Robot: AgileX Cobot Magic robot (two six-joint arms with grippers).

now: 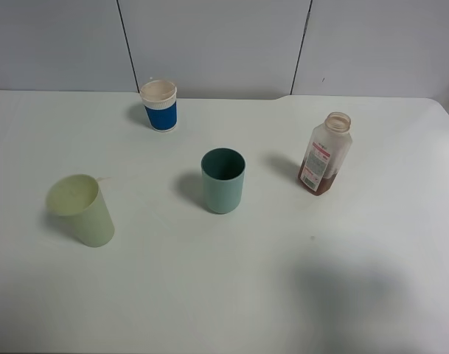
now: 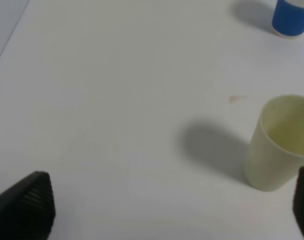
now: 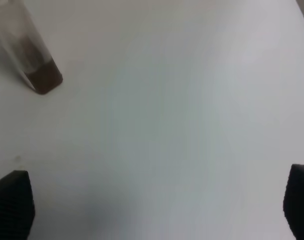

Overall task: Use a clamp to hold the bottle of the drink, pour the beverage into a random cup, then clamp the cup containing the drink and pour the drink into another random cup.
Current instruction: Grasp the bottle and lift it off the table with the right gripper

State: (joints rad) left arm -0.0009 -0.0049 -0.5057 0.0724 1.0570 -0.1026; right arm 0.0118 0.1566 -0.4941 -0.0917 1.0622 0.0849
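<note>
From the high camera, the white table carries four things, all upright and well apart. The bottle stands to the right, with a shallow layer of brown drink at its bottom. The teal cup is near the middle, and the blue cup is at the back, left of centre. The pale cup stands at the left. Neither arm shows in this view. The left wrist view shows the left claw spread wide over bare table with nothing between its fingers. Only the two dark tips show at the frame's edges. The pale cup stands just beside one tip without touching it, and the blue cup is farther off, cut by the frame's edge. In the right wrist view the right claw is likewise wide apart and holds nothing, its fingers at the two corners. The bottle is ahead and off to one side, well clear of the tips, its drink pooled in the base.
</note>
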